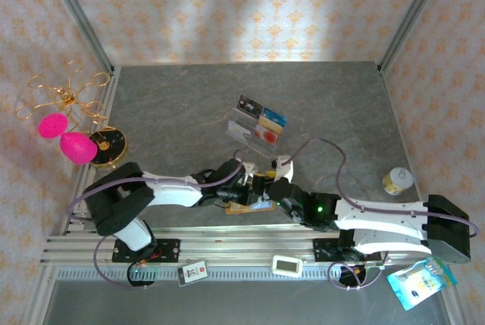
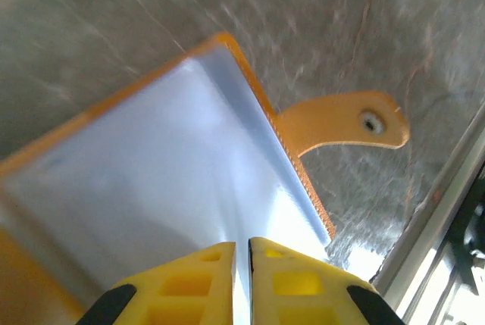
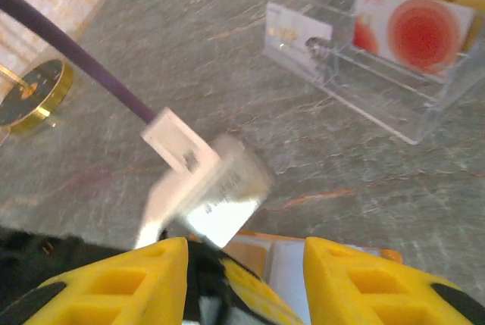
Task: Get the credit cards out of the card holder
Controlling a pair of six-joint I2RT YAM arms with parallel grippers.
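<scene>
Soft, bright light fell from above in the top external view, leaving pale patches on the back wall (image 1: 227,14) and an evenly lit counter (image 1: 174,105), with only faint shadows beneath the arms (image 1: 174,189). The frame posts (image 1: 79,14) leaned outward toward the edges, a wide-angle bend. In the left wrist view the card holder (image 2: 151,173) looked soft and washed out, its pale lining glaring white near the blurred left fingers (image 2: 189,287). In the right wrist view a white connector (image 3: 227,177) was smeared by motion blur, and the right fingers (image 3: 151,279) were out of focus. The clear tray (image 3: 394,117) was somewhat sharper.
</scene>
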